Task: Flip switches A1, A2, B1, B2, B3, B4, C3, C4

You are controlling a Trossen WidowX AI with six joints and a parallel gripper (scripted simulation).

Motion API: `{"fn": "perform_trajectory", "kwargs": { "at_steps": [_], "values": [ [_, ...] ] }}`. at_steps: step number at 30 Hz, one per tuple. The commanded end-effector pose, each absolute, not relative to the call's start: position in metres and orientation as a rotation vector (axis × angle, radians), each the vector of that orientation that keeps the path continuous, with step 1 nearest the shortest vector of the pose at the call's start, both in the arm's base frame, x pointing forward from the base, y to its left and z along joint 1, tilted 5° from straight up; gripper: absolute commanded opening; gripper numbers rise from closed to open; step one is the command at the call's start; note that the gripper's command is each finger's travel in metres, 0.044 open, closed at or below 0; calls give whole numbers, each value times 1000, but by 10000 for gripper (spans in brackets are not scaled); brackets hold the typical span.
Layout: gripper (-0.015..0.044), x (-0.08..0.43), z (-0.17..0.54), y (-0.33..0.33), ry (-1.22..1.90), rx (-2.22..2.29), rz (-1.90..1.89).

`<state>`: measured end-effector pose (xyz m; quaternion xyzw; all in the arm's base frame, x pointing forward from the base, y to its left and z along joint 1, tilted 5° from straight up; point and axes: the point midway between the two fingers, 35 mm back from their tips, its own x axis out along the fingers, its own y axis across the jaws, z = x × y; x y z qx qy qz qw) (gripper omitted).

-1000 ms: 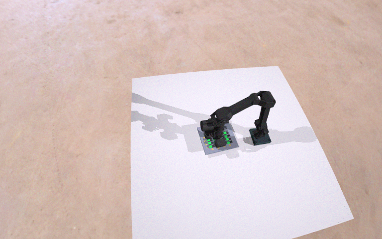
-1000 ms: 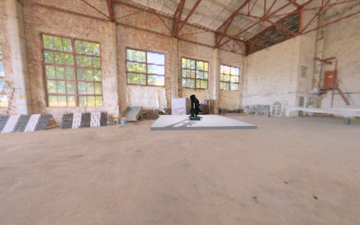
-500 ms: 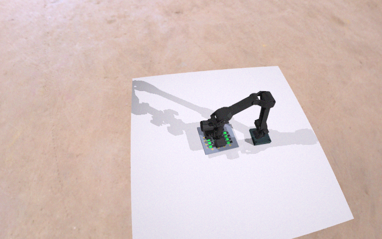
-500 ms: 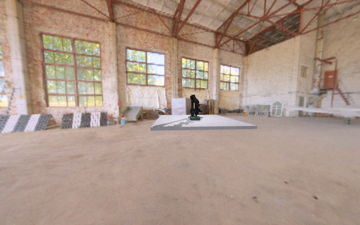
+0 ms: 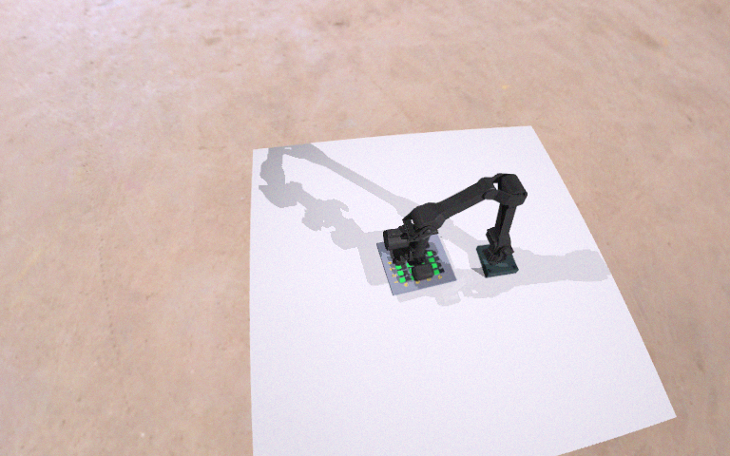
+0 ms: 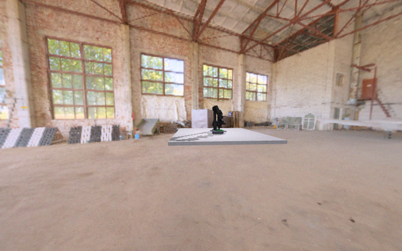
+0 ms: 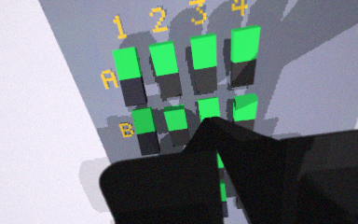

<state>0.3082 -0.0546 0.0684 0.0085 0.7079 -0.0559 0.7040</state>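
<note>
The grey-blue switch panel lies under the arm. In the wrist view, switches A1, A2, A3 and A4 show fully, green half far and dark half near. B1, B2 and B4 show beside the fingers. My gripper is shut and empty; its tips overlap the near part of B3. Contact cannot be told. C3 and C4 are hidden or show only as slivers behind the fingers. Which ends are raised is hard to tell.
The white table bears the panel and the arm's base. The forearm reaches over the panel and, with the gripper body, hides much of it in the top view. Shadows fall across the panel.
</note>
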Motion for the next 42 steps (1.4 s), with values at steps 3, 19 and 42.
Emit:
{"fn": "perform_trajectory", "kwargs": {
  "at_steps": [3, 19, 42],
  "values": [
    [0, 309, 123, -51, 1533, 14, -125],
    [0, 308, 90, -77, 1559, 14, -127],
    [0, 309, 66, -79, 1559, 14, -127]
  ]
}}
